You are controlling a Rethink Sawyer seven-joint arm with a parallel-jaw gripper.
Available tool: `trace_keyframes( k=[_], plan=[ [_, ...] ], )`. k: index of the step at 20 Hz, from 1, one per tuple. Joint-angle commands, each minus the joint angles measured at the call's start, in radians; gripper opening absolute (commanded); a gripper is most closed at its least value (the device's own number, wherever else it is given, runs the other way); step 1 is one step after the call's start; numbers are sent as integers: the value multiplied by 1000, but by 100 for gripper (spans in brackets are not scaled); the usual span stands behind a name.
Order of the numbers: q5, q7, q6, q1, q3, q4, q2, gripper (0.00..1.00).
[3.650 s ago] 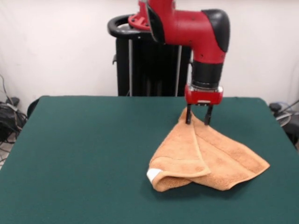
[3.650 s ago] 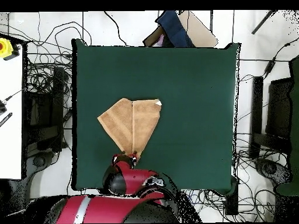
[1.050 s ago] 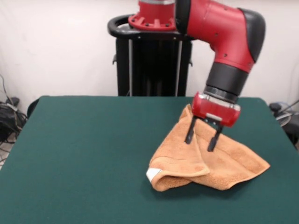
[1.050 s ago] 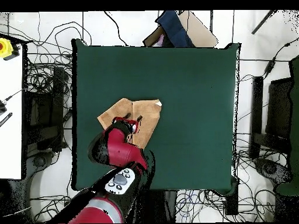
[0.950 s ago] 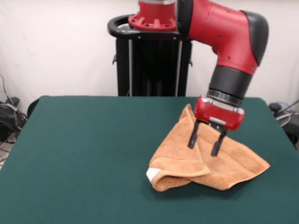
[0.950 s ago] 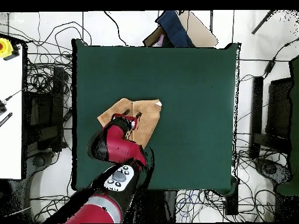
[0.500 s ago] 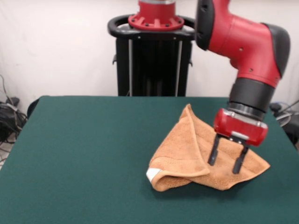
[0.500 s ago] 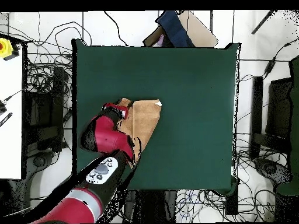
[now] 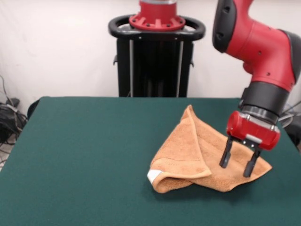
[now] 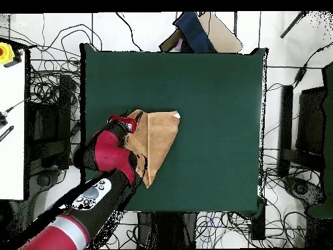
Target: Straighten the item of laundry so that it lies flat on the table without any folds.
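The gripper (image 9: 239, 164) hangs with its two black fingers (image 9: 226, 154) spread apart and pointing down, holding nothing, over the edge of the towel (image 9: 197, 153). In the front view most of the towel spreads away to the left of the gripper, folded over itself into a rough triangle on the table (image 9: 84, 155). Its peak points toward the pedestal (image 9: 156, 56), and its long folded edge runs down the towel's left side, ending at the small white tag (image 9: 154, 176) far from the fingers. From above, the towel (image 10: 156, 140) lies just beside the gripper (image 10: 123, 125).
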Motion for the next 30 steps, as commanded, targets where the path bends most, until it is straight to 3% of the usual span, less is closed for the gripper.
trace_keyframes(
  k=[1, 6, 15, 22, 27, 30],
  plan=[
    [89, 125, 160, 40, -65, -65, 72, 100],
    [69, 128, 187, 42, -94, -65, 65, 100],
    [24, 157, 107, 10, -63, -44, 66, 100],
    [-133, 168, 5, -91, 58, 2, 7, 100],
    [-158, 183, 3, -85, 45, 9, 10, 100],
    [-230, 194, -22, -131, 95, 24, -14, 100]
  ],
)
